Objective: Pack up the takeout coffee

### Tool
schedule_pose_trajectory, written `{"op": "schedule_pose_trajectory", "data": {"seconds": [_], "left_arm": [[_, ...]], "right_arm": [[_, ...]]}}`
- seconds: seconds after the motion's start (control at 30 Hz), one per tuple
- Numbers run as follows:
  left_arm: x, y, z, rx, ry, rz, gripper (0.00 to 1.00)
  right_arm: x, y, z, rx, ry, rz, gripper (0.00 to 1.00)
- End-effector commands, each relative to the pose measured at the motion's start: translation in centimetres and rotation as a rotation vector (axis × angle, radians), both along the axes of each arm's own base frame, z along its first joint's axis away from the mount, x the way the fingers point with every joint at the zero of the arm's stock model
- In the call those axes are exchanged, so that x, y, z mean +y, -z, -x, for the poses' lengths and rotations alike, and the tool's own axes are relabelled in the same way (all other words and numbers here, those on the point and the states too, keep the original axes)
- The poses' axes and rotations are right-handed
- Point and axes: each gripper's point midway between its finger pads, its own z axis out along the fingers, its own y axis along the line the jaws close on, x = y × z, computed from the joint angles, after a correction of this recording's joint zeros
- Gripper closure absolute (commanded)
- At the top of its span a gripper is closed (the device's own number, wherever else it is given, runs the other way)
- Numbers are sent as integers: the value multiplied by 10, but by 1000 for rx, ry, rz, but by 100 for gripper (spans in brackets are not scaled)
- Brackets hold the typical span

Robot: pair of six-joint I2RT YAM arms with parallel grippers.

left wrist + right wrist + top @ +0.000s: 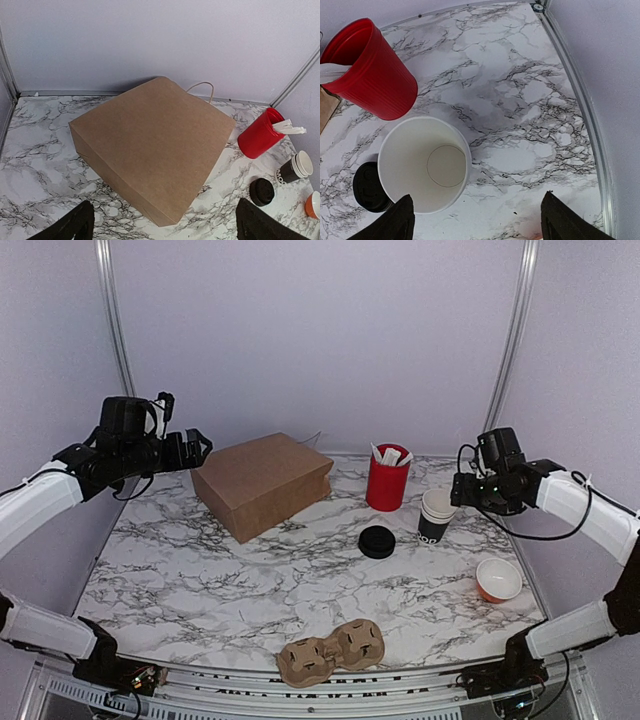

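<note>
The black paper cup [435, 518] stands upright on the right half of the table, lid off. It has a smooth matte wall, white lettering low on its side and a rolled white rim. From the right wrist we look straight down its clean white inside to the round seam of the base. Its black plastic lid [377, 541], a flat disc with a raised edge, lies on the marble just left of the cup, close to it but not on it.

The right gripper [476, 215] hangs over the cup with its jaws spread wide and nothing between them. Its dark fingertips [402, 220] sit at either side of the wrist view, and the near rim of the cup falls by the left one.

Just behind the cup is the ribbed red tub [386, 485], a tall cylinder with white sachets [390, 454] poking out of the top. Further left, a brown kraft paper bag [262, 483] lies flat on its side, creased at the edges, with a thin handle loop at its far end. The left gripper [165, 220] hovers beside the bag, jaws released and empty.

Nearer the arms, a small orange cup [498, 580] with a white inside sits well to the right. A moulded pulp two-cup carrier [331, 651] rests at the front edge. The glossy table [200, 580] is white marble with grey veins.
</note>
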Motion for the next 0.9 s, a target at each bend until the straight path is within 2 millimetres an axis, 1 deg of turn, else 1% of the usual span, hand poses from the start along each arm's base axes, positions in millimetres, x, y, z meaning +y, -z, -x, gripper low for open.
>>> {"op": "schedule_pose_trajectory", "data": {"seconds": [0.0, 0.1, 0.2, 0.33, 0.43, 0.6, 0.73, 0.83, 0.87], "left_arm": [[-12, 3, 1, -24, 41, -111, 1], [-10, 0, 7, -48, 55, -136, 1], [-7, -7, 16, -95, 62, -133, 1], [-5, -14, 26, -147, 81, -120, 1], [-2, -21, 30, -171, 70, -114, 1], [3, -25, 34, -183, 47, -90, 1], [4, -32, 37, -205, 43, -72, 1], [4, -36, 39, -217, 40, -61, 1], [5, -37, 39, -220, 36, -59, 1]], "right_arm": [[7, -1, -12, 4, -28, -83, 19], [2, 6, -18, 31, -18, -101, 29], [-3, 6, -27, 33, -3, -103, 38], [0, 7, -39, 35, -10, -108, 50], [4, 12, -46, 50, -18, -122, 56], [4, 24, -51, 80, -12, -109, 63], [4, 32, -55, 102, -15, -100, 68], [7, 32, -58, 103, -19, -116, 73], [8, 31, -59, 100, -18, -120, 76]]}}
